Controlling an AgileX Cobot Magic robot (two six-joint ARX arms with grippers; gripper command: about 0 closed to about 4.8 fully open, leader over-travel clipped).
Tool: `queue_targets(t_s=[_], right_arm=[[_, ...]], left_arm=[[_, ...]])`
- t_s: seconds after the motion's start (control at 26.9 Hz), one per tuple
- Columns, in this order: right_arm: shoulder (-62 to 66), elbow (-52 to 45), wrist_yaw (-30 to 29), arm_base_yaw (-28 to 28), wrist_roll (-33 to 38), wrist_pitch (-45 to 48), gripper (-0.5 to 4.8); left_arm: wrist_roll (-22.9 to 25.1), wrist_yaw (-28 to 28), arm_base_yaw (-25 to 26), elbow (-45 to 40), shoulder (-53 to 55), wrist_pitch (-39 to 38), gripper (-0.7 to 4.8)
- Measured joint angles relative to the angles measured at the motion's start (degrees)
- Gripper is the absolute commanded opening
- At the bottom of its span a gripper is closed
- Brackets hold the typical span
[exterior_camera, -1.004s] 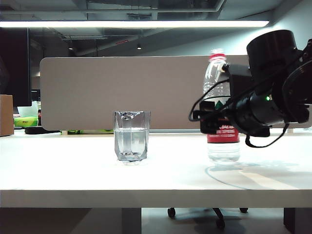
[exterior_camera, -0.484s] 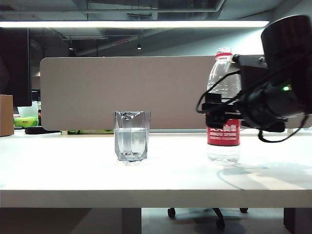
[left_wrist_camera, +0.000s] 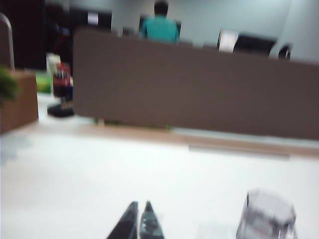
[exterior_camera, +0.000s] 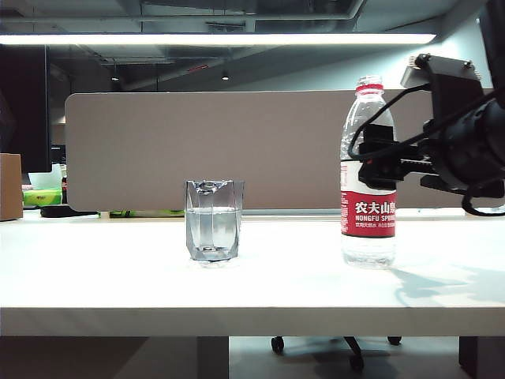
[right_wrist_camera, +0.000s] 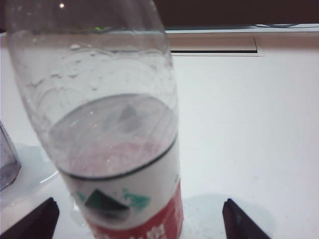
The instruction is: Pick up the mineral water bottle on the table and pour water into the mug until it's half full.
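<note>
The mineral water bottle [exterior_camera: 368,229] stands upright on the white table [exterior_camera: 118,284] at the right, partly full of water. My right gripper [exterior_camera: 377,162] hovers at its upper half, open. In the right wrist view the bottle [right_wrist_camera: 109,124] stands between the two spread fingertips [right_wrist_camera: 37,219] of the right gripper [right_wrist_camera: 139,221], with a gap on each side. The mug [exterior_camera: 213,229], a faceted glass with water to a little above mid-height, stands mid-table and also shows as a blurred mug [left_wrist_camera: 266,216] and at a frame edge [right_wrist_camera: 7,159]. My left gripper [left_wrist_camera: 139,219] is shut, empty, well above the table beside the mug.
A grey partition [exterior_camera: 205,150] runs along the back of the table. A cardboard box [exterior_camera: 9,185] sits at the far left edge, with green items [exterior_camera: 43,197] behind it. An office chair base [exterior_camera: 331,343] shows under the table.
The right arm has drawn back to the right and up, uncovering the bottle's label. The bottle now stands free a little further right. The mug has not moved.
</note>
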Motion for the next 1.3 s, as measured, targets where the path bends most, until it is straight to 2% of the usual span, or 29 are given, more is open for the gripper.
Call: queue_targets(t_s=[0.15,0.22,0.26,0.37,0.41,0.71,1.04,1.3], right_arm=[[-2.3,-1.4,-0.8,1.1,0.2,-0.4,4.79],[-4.8,-2.2,-1.1,2.9,0.1,-0.4,3.51],[-5.5,-2.3,-1.1,3.3,0.2,-0.4,2.54],[-9.0,-2.5,-1.2,4.7,0.3,-1.4,0.20],[-10.1,-2.5,-1.2,5.6,0.3,-1.9,-0.11],[-15.8,-2.5,-1.5,10.5,0.2,-4.4,-0.07],[-15.8,-2.5,-4.0,10.7,0.2,-5.6,-0.07],[-15.9,-2.5,-3.3,10.7,0.0,-6.4,-0.07]], left_arm=[[0.3,-0.1,0.0,-2.8,-0.2,-0.5,0.12],[0.4,-0.1,0.0,-5.1,-0.1,-0.8,0.13],[0.4,-0.1,0.0,-5.6,0.0,-1.0,0.13],[0.2,-0.1,0.0,-6.2,-0.1,-0.9,0.13],[0.2,-0.1,0.0,-6.7,-0.1,-0.4,0.13],[0.1,-0.1,0.0,-10.4,-0.1,-0.7,0.14],[0.1,-0.1,0.0,-10.8,-0.1,-1.2,0.19],[0.1,-0.1,0.0,-10.8,-0.1,-1.2,0.19]])
